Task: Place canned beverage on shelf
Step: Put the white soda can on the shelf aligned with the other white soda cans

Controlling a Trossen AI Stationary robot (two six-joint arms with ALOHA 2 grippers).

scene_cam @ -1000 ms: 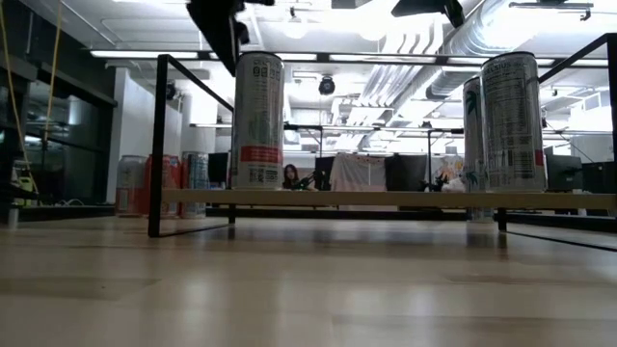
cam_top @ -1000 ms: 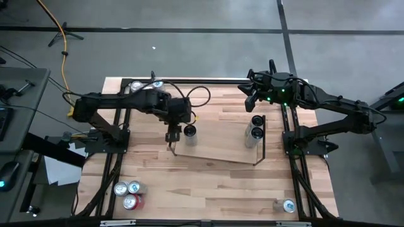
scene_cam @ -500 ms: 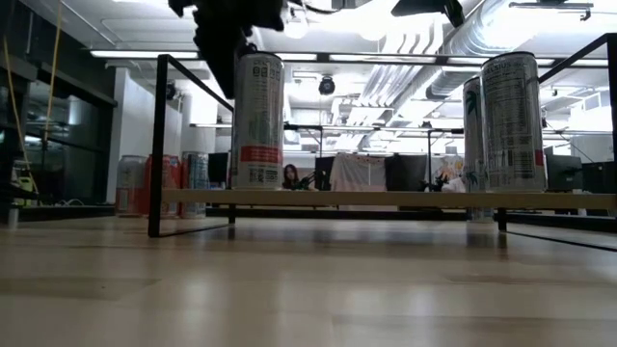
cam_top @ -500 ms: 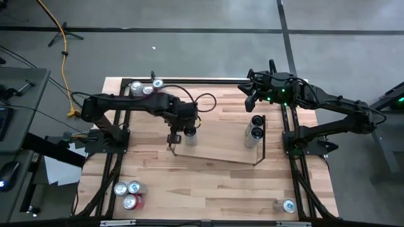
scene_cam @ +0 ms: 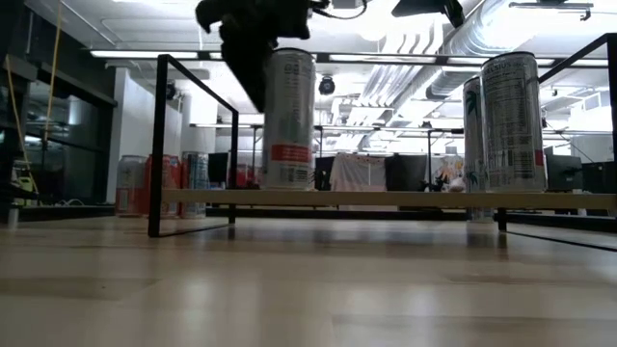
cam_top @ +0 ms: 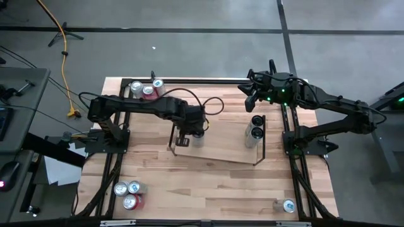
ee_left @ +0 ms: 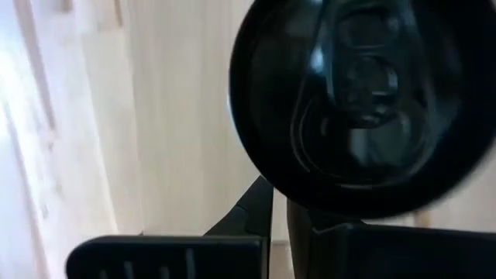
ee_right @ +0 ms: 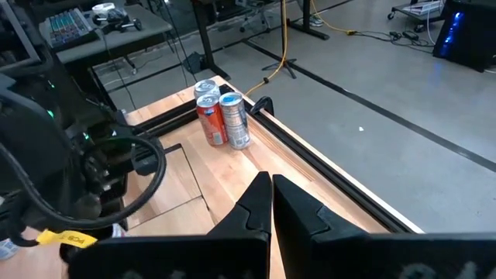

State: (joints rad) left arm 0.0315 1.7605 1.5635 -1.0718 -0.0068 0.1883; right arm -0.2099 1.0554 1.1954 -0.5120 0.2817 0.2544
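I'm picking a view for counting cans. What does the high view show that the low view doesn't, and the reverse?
Only the high view shows the three-can cluster at the table's near left, the lone can near right, and the right gripper waiting beyond the shelf. Only the low view shows can labels and the room behind. Both show the shelf, the left gripper beside a shelved can, and two cans at the other end.
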